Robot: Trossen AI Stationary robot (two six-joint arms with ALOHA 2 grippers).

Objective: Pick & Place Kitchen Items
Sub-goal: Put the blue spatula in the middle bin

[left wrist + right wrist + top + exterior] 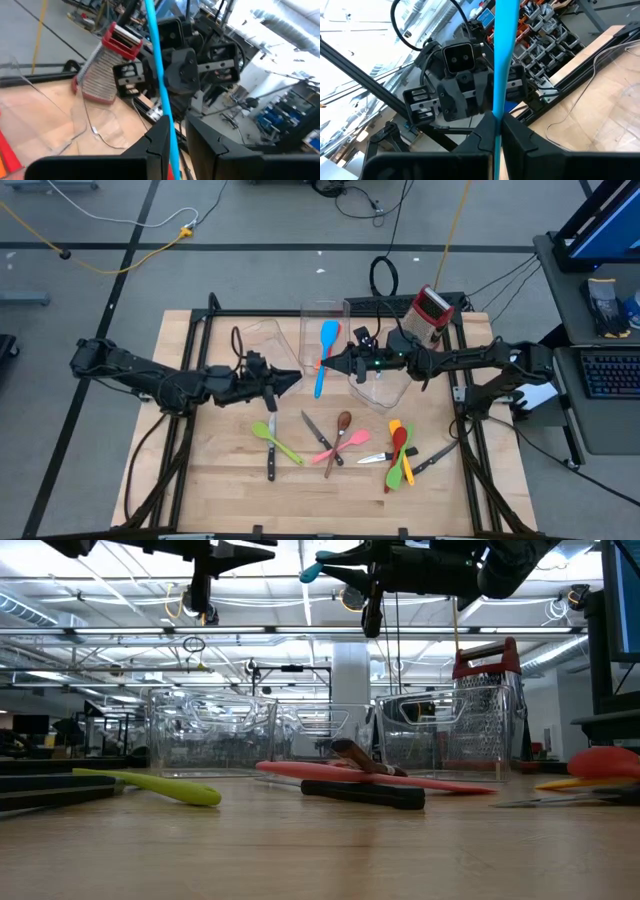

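Above table (200, 480), blue spatula (325, 358), handle hidden between the right gripper's jaws.

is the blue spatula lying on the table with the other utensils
No, the blue spatula is up in the air, gripped by the right gripper above the clear bins, apart from the utensils on the table.

Both arms are matte black all over, built from chunky jointed segments with slim tube links between them. The left arm (150, 380) has a thin black cable looping off it near the wrist. The right arm (470, 360) shows a small green light by its wrist, plus a white part down at its base. The left gripper (462, 95) has a square black camera block with a round lens on top, and boxy ribbed black finger mounts either side.
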